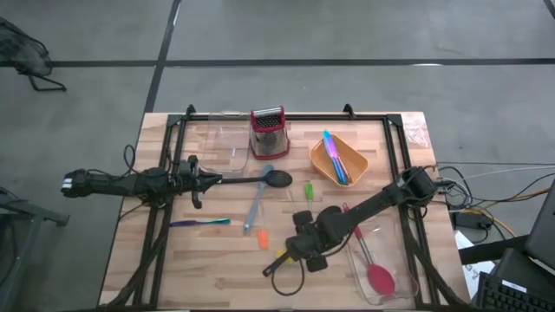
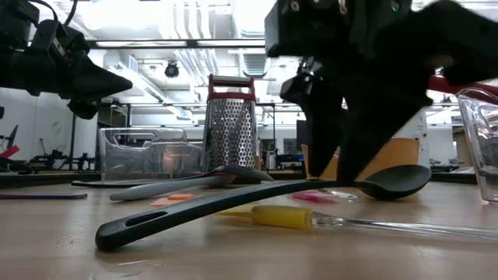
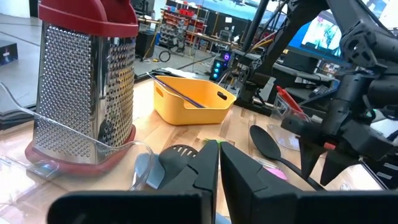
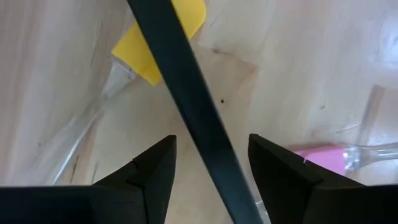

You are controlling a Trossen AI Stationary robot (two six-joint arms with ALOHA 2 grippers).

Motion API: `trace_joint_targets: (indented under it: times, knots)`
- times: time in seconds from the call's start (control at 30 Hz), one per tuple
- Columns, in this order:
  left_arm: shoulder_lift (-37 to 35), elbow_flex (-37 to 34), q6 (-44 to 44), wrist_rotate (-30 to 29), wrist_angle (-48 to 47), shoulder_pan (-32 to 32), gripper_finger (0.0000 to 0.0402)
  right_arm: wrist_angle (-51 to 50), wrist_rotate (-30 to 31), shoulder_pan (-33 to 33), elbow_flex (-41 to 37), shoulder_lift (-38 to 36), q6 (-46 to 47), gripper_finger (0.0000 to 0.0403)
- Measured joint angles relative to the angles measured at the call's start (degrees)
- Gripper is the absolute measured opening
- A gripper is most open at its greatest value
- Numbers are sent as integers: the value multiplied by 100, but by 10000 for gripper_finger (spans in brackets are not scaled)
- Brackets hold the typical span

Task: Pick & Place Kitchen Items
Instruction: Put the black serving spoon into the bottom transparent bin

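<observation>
Now my right claw (image 1: 299, 251) hangs released near the desk's (image 1: 217, 277) front edge, fingers (image 4: 149, 171) straddling the black spoon's handle (image 4: 186, 106), not gripping. My left claw (image 1: 211, 180) sits clenched near the left edge, empty. A second black spoon (image 1: 276, 178) lies mid-desk.

Bright, even overhead light. Ceiling lamps glare in the low view; the near dark arm is blurred, shadows soft.
</observation>
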Motion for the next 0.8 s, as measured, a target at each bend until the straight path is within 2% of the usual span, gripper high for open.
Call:
trace_joint_targets:
  times: [0.17,0.33,0.8]
  knots:
    - [0,0,-1,0,0,1,22,124,3,-53,-229,0,-2,207]
    - [-1,0,-1,0,0,1,23,262,1,-142,-414,0,-17,188]
    - [-2,0,0,0,1,-1,21,335,65,-179,-198,-2,-490,67]
